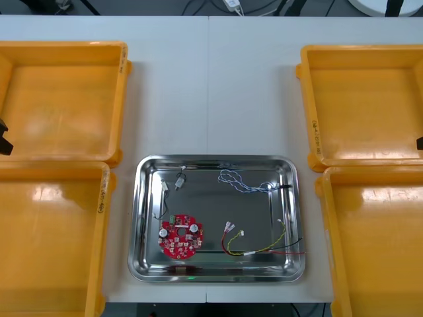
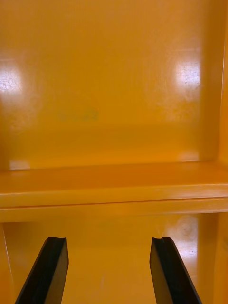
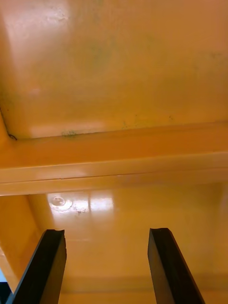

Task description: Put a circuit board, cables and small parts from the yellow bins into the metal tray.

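Open tabletop (image 1: 208,86) runs between the yellow bins' (image 1: 123,99) walls; nearer, the metal tray (image 1: 134,224) spans that lane, its floor crowded by circuit board (image 1: 178,239) and cables (image 1: 246,182).

From my station, the left pincer (image 3: 107,232) and the right pincer (image 2: 109,240) look the same. Each has two flat black fingers (image 2: 168,270), matte and smooth, wider toward the base, with a small step at the tip.

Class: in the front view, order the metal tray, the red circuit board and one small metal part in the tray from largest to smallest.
1. metal tray
2. red circuit board
3. small metal part
All lie at similar depth, so the order is clear.
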Controlling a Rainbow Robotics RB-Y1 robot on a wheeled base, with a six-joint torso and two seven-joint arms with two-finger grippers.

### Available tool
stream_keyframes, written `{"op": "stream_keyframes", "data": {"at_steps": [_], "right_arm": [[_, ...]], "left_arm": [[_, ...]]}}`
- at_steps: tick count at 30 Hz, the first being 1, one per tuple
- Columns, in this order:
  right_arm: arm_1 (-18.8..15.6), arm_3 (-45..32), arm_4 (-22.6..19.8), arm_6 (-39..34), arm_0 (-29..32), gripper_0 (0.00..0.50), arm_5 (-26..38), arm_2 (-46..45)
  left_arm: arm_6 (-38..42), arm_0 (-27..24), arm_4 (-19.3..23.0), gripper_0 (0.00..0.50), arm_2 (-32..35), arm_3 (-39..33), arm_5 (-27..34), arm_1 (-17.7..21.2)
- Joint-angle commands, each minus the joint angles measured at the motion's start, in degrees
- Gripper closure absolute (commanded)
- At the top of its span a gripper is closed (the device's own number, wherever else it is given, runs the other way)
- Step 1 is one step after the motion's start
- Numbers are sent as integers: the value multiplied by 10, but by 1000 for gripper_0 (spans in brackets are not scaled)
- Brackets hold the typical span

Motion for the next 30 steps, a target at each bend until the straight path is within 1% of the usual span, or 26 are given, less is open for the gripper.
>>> {"op": "stream_keyframes", "data": {"at_steps": [1,4,11,19,26,30], "right_arm": [[-1,-12,0,21,4,0,0,-20],[-1,-12,0,21,4,0,0,-20],[-1,-12,0,21,4,0,0,-20],[-1,-12,0,21,4,0,0,-20],[-1,-12,0,21,4,0,0,-20],[-1,-12,0,21,4,0,0,-20]], "left_arm": [[-17,11,-36,0,31,4,11,-39],[-24,15,-49,0,43,4,14,-54],[-36,18,-57,0,51,4,14,-64],[-45,19,-70,0,73,2,14,-92],[-51,36,-78,0,79,-33,13,-94],[-51,38,-75,0,79,-33,14,-94]]}}
